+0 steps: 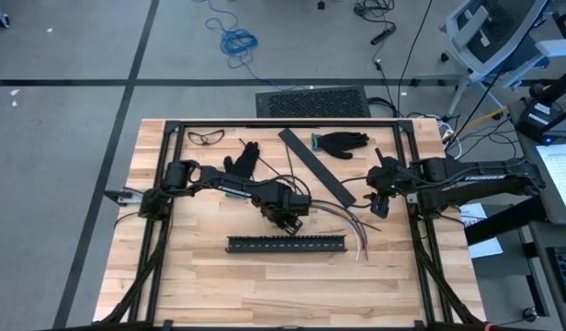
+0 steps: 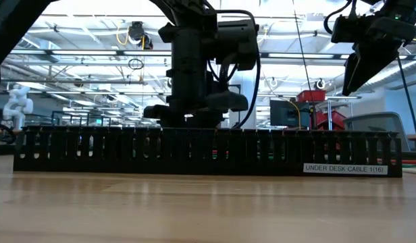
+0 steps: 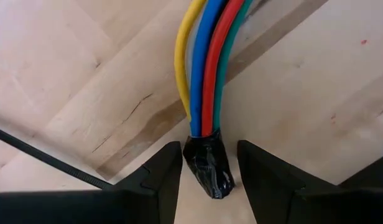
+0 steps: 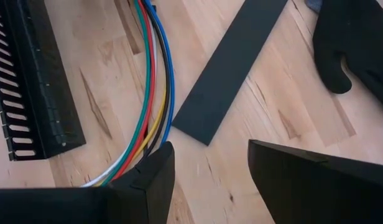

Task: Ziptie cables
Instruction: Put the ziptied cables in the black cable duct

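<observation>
Fingers (image 3: 160, 180) of the left gripper (image 3: 207, 186) stand spread, the cables' (image 3: 204, 68) taped end between them on the desk (image 3: 67, 74). Right gripper (image 4: 210, 180) fingers are spread too, with the cables just beside one finger.

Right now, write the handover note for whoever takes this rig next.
Left gripper: low over the table centre, fingers open astride the black-taped end of the cables, not clamped on it.
Right gripper: open, holding nothing, raised at the table's right, above the cables' loose end and a flat black strip.
Cables run from the left gripper toward the right, behind the slotted cable tray. A thin black tie lies on the wood beside the left gripper.
Done: no tie visible around the bundle.
Left: grip the bundle, wrap and cinch a tie.
</observation>
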Tool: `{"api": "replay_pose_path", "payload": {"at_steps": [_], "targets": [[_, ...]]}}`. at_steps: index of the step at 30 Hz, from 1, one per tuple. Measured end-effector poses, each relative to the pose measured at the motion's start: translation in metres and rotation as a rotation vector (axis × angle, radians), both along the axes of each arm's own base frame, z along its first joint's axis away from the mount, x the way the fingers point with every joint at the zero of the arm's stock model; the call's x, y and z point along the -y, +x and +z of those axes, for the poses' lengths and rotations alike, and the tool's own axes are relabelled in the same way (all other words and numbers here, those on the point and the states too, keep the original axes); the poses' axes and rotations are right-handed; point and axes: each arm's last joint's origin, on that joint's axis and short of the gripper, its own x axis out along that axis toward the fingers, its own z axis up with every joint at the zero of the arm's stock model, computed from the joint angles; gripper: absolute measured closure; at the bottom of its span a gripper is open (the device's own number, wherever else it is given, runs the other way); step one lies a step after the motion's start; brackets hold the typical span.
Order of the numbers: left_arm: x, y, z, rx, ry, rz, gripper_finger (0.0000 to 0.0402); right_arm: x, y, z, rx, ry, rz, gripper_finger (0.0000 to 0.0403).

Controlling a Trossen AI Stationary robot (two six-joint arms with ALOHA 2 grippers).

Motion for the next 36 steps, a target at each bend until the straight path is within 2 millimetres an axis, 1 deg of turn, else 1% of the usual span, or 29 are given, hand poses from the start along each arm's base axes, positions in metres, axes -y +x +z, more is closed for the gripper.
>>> {"api": "replay_pose_path", "payload": {"at_steps": [3,5,6,9,10,13,17,19,20,22,23,26,30,33,36], "targets": [[0.000,0.001,-0.007,-0.016,0.006,-0.024,0.0245,0.000,0.000,0.000,0.000,0.002,0.001,0.0211],[0.000,0.001,-0.008,-0.017,0.008,-0.053,0.0262,0.000,0.000,0.000,0.001,0.002,0.001,0.0211],[0.000,0.001,-0.008,-0.016,0.010,-0.056,0.0281,0.000,0.000,0.000,0.001,0.002,0.001,0.0211],[-0.001,0.000,-0.006,-0.018,0.018,-0.056,0.0363,0.000,0.000,0.000,0.001,0.002,0.001,0.0211],[-0.001,0.000,-0.006,-0.016,0.026,-0.064,0.0374,0.000,0.000,0.000,0.002,0.003,0.000,0.0211],[-0.001,0.001,-0.002,-0.030,0.022,-0.113,0.0375,0.000,0.003,0.001,0.033,0.013,-0.012,0.0211],[-0.001,0.006,0.015,-0.048,0.014,-0.184,0.0375,-0.001,0.011,0.008,0.154,0.061,-0.026,0.0211],[-0.003,0.010,0.027,-0.048,0.031,-0.217,0.0378,-0.002,0.017,0.013,0.234,0.093,-0.020,0.0211],[-0.004,0.013,0.036,-0.031,0.039,-0.227,0.0381,-0.002,0.020,0.015,0.270,0.109,-0.023,0.0211],[-0.008,0.018,0.054,0.012,0.064,-0.242,0.0401,-0.003,0.023,0.019,0.328,0.145,-0.024,0.0211],[-0.009,0.018,0.062,0.002,0.075,-0.254,0.0399,-0.003,0.025,0.020,0.347,0.157,-0.022,0.0211],[-0.015,0.020,0.077,0.008,0.112,-0.279,0.0398,-0.003,0.028,0.018,0.334,0.139,-0.023,0.0211],[-0.024,0.019,0.089,0.003,0.142,-0.296,0.0398,0.000,0.038,0.011,0.291,0.051,-0.034,0.0211],[-0.030,0.017,0.089,-0.021,0.144,-0.319,0.0398,0.000,0.049,0.004,0.259,0.020,-0.014,0.0211],[-0.034,0.013,0.089,-0.058,0.139,-0.319,0.0399,0.000,0.056,-0.005,0.201,0.019,-0.021,0.0211]]}}
